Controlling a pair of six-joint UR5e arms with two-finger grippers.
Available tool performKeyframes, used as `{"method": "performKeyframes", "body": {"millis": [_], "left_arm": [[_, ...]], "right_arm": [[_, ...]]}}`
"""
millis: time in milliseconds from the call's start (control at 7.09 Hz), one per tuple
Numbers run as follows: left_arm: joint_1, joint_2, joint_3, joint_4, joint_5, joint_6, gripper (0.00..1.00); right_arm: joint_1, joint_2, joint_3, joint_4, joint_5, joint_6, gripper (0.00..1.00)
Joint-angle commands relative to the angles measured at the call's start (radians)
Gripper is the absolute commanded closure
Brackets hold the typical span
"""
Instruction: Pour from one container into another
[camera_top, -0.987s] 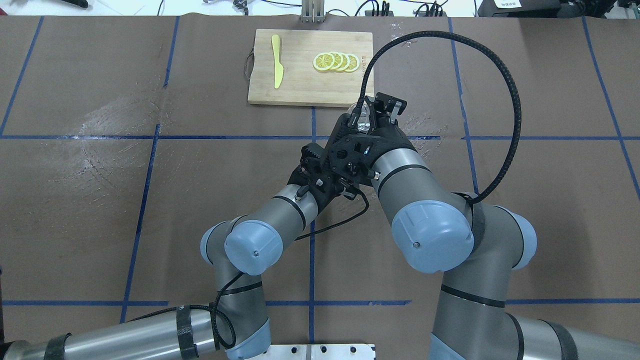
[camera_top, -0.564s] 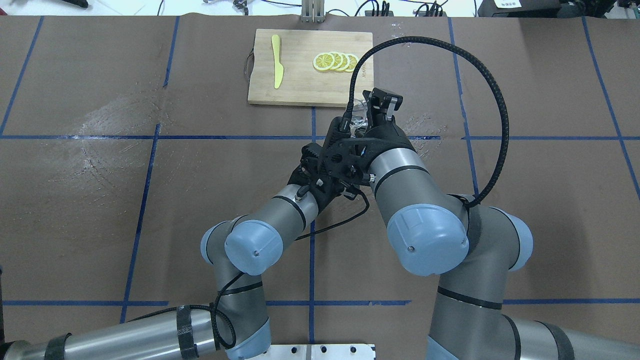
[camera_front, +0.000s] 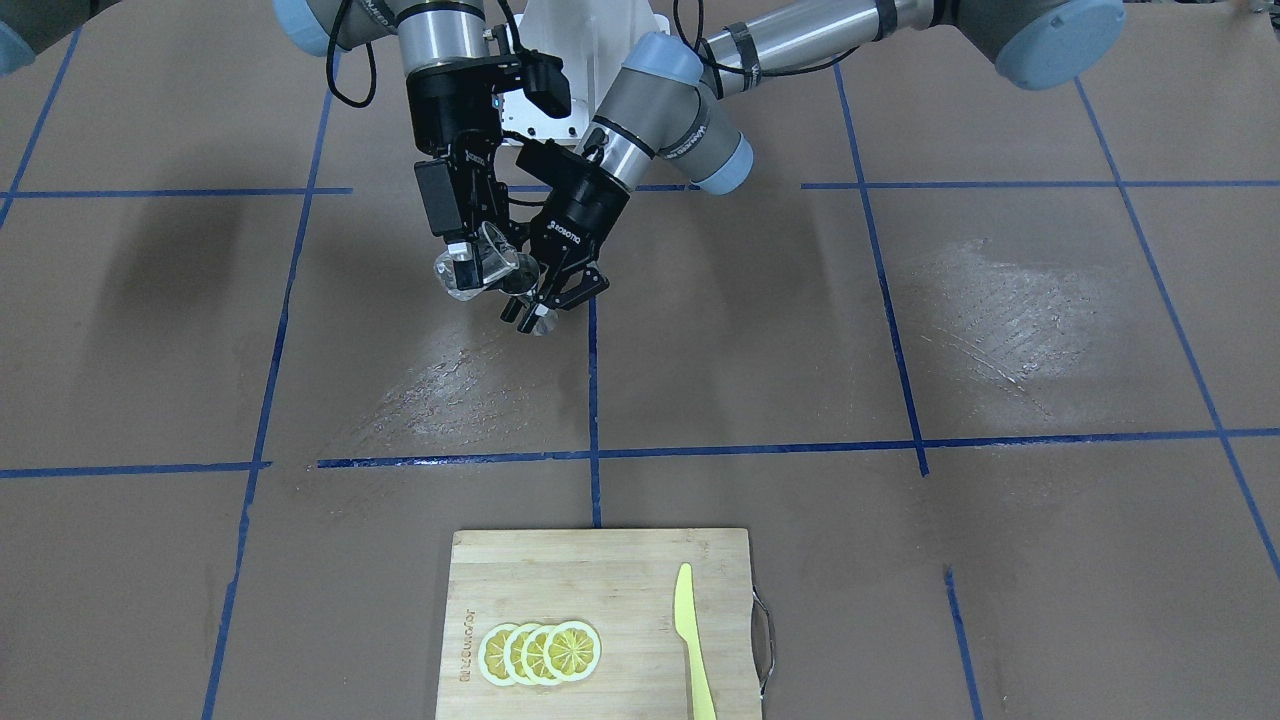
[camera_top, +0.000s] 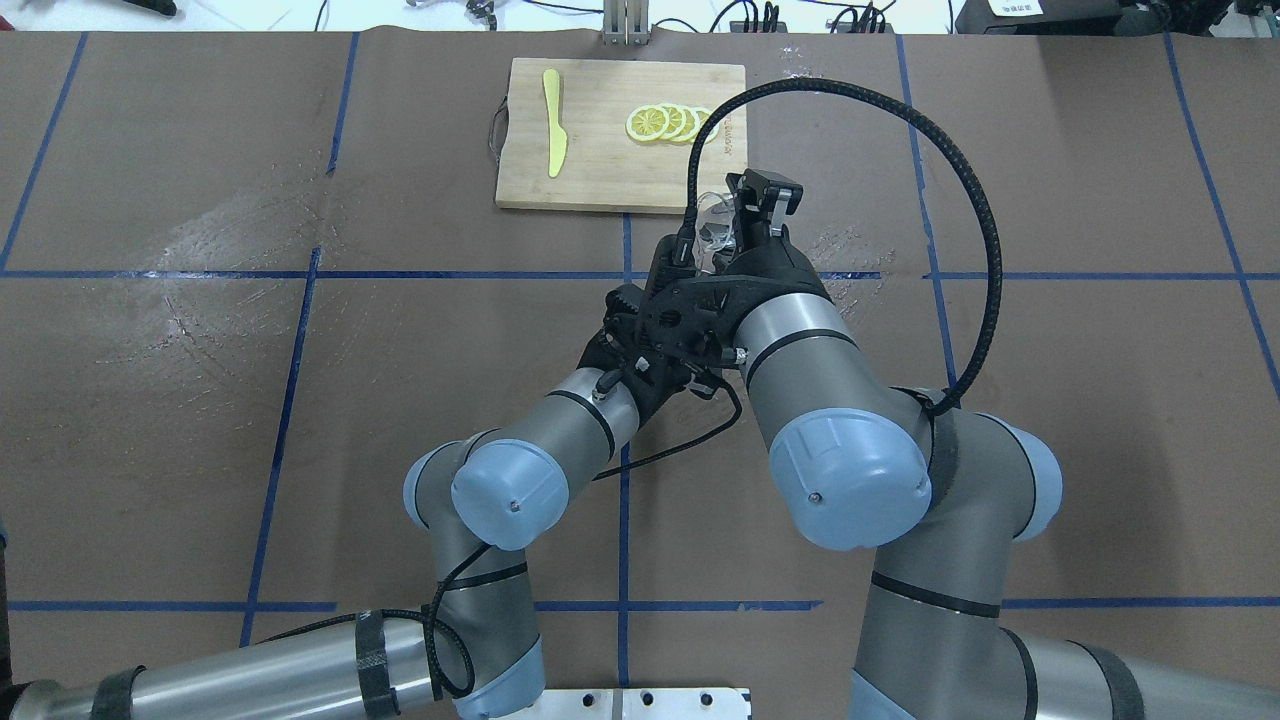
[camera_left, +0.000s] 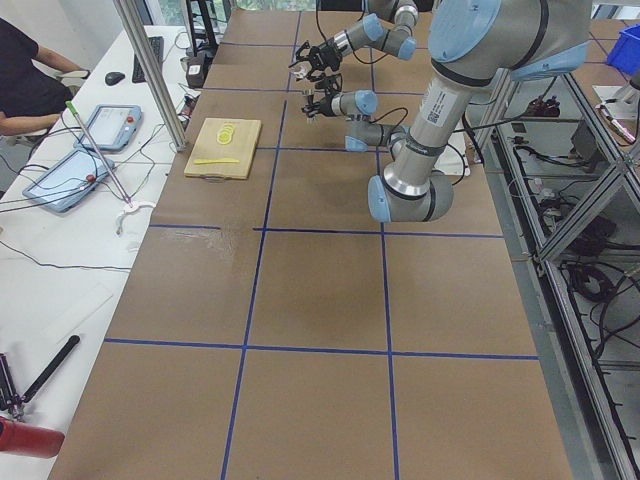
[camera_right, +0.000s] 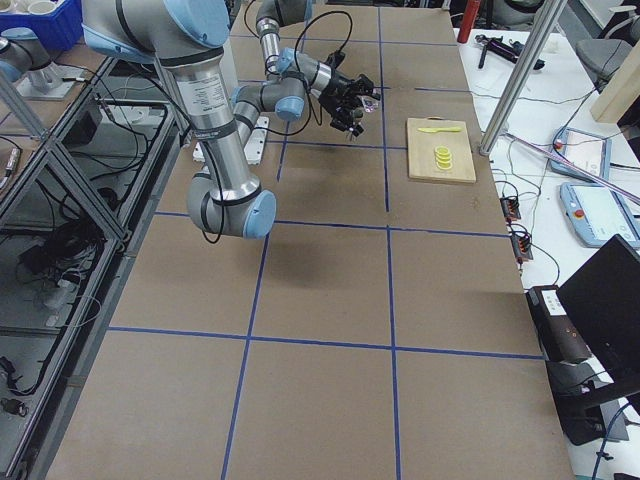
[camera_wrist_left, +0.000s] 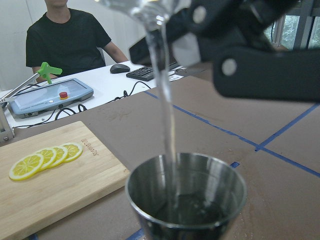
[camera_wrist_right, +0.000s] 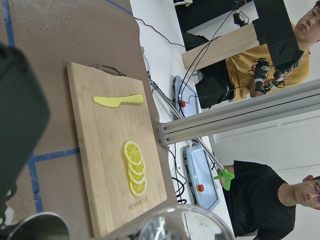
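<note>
My right gripper (camera_front: 468, 262) is shut on the small clear glass cup (camera_front: 472, 277), which is tipped over towards the left arm. In the overhead view the cup (camera_top: 712, 226) peeks out beside the right wrist. Just below its lip, my left gripper (camera_front: 541, 303) is shut on the steel jigger (camera_front: 541, 322), held upright above the table. The left wrist view shows a thin clear stream (camera_wrist_left: 165, 100) falling from the cup (camera_wrist_left: 145, 7) into the jigger's bowl (camera_wrist_left: 186, 196), where liquid has pooled. The right wrist view shows the cup's rim (camera_wrist_right: 185, 225) and the jigger (camera_wrist_right: 37, 228) at its bottom edge.
A wooden cutting board (camera_top: 600, 160) lies just beyond the grippers, with lemon slices (camera_top: 672, 123) and a yellow knife (camera_top: 553, 122) on it. Wet streaks mark the brown table cover (camera_front: 1000, 300). People sit at a side desk (camera_left: 60, 160) past the board.
The right wrist has rolled further over, tipping the cup more, and its cable loop has swung to the left. The left arm has stayed put.
</note>
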Motion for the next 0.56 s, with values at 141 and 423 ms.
{"method": "performKeyframes", "body": {"millis": [141,423], "left_arm": [[0.000,-0.002,0.000,0.000,0.000,0.000,1.00],[0.000,-0.002,0.006,0.000,0.000,0.000,1.00]], "right_arm": [[0.000,0.001,-0.001,0.000,-0.021,-0.054,1.00],[0.000,0.002,-0.001,-0.002,-0.044,-0.098,1.00]]}}
